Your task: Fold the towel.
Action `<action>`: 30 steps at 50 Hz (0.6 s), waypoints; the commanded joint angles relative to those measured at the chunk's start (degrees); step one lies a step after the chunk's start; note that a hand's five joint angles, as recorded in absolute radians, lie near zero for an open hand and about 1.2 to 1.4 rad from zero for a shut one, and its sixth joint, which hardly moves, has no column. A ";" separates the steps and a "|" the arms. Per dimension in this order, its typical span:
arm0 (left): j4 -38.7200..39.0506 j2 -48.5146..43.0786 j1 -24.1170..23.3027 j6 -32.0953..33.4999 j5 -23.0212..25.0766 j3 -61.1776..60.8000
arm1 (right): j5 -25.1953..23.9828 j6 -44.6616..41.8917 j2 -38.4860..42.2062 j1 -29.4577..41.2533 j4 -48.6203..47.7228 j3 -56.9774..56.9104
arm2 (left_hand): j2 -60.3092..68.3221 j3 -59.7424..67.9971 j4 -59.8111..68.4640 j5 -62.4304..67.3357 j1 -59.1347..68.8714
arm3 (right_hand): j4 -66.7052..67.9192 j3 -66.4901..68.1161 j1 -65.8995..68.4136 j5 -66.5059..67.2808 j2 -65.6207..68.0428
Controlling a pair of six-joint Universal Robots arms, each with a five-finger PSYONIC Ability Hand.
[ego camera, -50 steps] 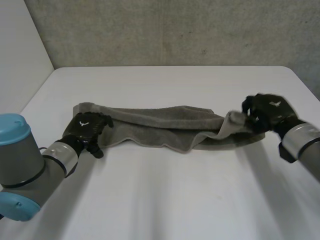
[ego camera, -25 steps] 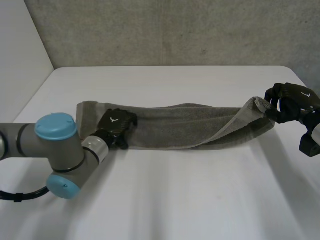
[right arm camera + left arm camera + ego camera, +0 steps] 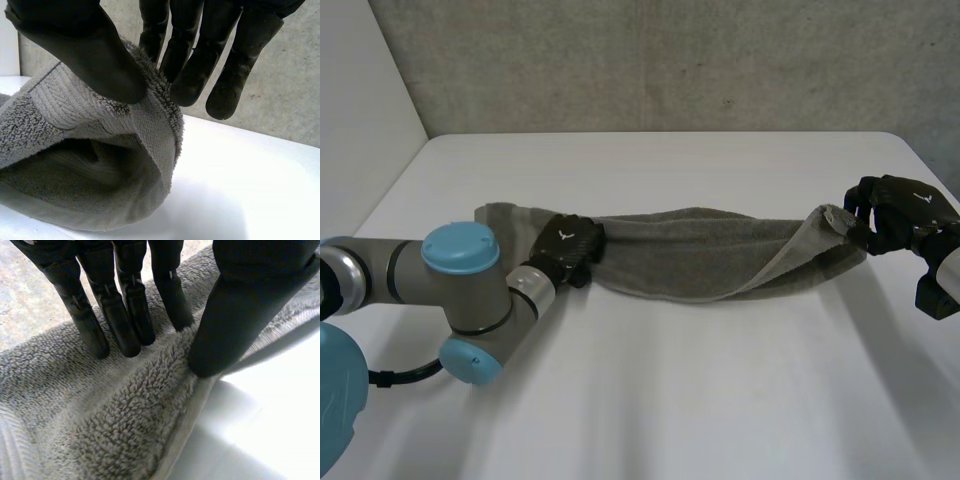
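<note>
In the head view, a long grey towel [image 3: 700, 250] lies across the far half of the white worktop [image 3: 650, 390], from one side to the other. The left robot hand [image 3: 568, 243] rests on top of the towel, near its left end. The left arm [image 3: 460, 262], grey with a blue cap, reaches over to it from the left side. The right robot hand [image 3: 900, 210] is at the towel's right end. It holds that end up, a little above the worktop. A folded flap of towel slopes down from this robot hand to the rest of the cloth. A grey wall [image 3: 670, 60] stands behind the worktop.

In the left wrist view, the left robot hand [image 3: 125, 315] has straight fingers. Their tips push down into the fluffy towel [image 3: 100, 415]. The thumb [image 3: 240, 310] pushes down too, right by the towel's edge. It grips nothing. The white worktop [image 3: 270, 410] shows just past that edge.

In the right wrist view, the right robot hand [image 3: 85, 55] pinches the towel [image 3: 90, 165] between its thumb and its fingers [image 3: 192, 65]. It has the towel by its edge. The cloth hangs down from the pinch in a soft fold and reaches the worktop [image 3: 240, 175] below.
</note>
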 commanded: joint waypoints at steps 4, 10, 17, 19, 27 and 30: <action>0.24 0.88 0.53 0.04 -4.85 0.96 | 0.11 -0.09 -0.02 0.20 0.00 0.15 | 24.62 24.63 24.58 24.81 24.22 | 3.80 3.52 4.69 3.90 4.98; -0.20 5.63 0.88 -0.31 -6.18 -0.27 | 0.37 0.08 -2.12 0.02 0.35 -0.72 | 24.62 24.63 24.58 24.81 24.22 | 3.80 3.52 4.69 3.90 4.98; -0.81 23.43 3.33 -0.23 -5.92 -7.38 | 0.37 0.87 -13.30 0.20 4.13 -5.03 | 24.62 24.63 24.58 24.81 24.22 | 3.80 3.52 4.69 3.90 4.98; -1.25 27.74 4.12 -0.31 -5.83 -8.52 | 0.37 2.53 -18.72 0.20 6.84 -9.49 | 24.62 24.63 24.58 24.81 24.22 | 3.80 3.52 4.69 3.90 4.98; -5.90 46.83 7.03 -0.49 -5.65 -9.50 | -0.59 9.22 -25.33 -0.33 16.32 -23.55 | 24.62 24.63 24.58 24.81 24.22 | 3.80 3.52 4.69 3.90 4.98; -8.18 50.09 7.47 -0.40 -4.78 -8.80 | -1.74 9.22 -25.16 -0.42 19.16 -25.86 | 24.62 24.63 24.58 24.81 24.22 | 3.80 3.52 4.69 3.90 4.98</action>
